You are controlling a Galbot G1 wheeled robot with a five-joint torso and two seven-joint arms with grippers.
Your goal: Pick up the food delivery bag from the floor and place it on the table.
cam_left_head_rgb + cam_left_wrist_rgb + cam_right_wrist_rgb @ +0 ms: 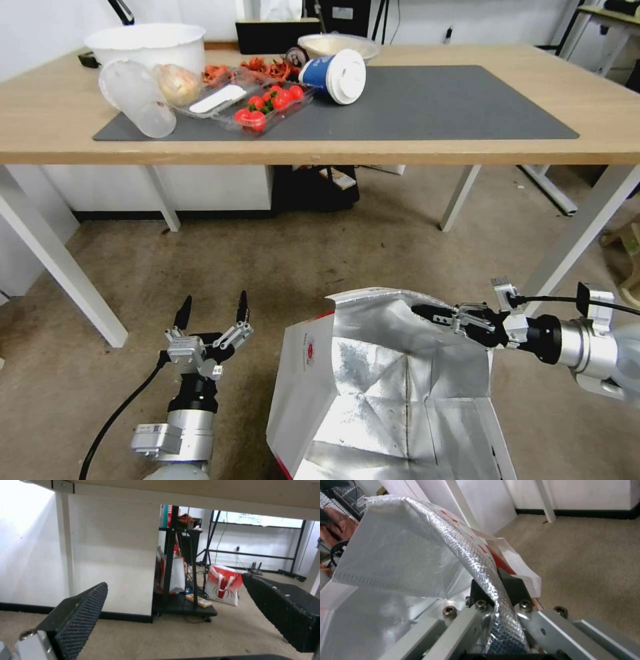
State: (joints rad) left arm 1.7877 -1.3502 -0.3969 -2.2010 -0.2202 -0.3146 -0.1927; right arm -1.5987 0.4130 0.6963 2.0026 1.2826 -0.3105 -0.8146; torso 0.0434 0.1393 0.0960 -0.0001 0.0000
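The food delivery bag (373, 393) hangs open off the floor (267, 267) in front of the table (467, 140), its silver foil lining facing up and a white side with a small red logo turned left. My right gripper (427, 312) is shut on the bag's far rim; in the right wrist view the foil wall (420, 555) is pinched between the black pads (515, 587). Left of the bag, my left gripper (212, 311) hangs open over the carpet, fingers pointing toward the table. Its two ribbed pads (80, 620) stand wide apart with nothing between them.
On the table's dark grey mat (433, 100) lie a tipped blue cup (333, 75), a clear cup (137, 97), and food trays (260, 103); a white bowl (147, 43) stands behind the mat. White table legs (60, 267) flank the carpet. A black cart (180, 580) and a red-white bag (223, 585) sit beyond.
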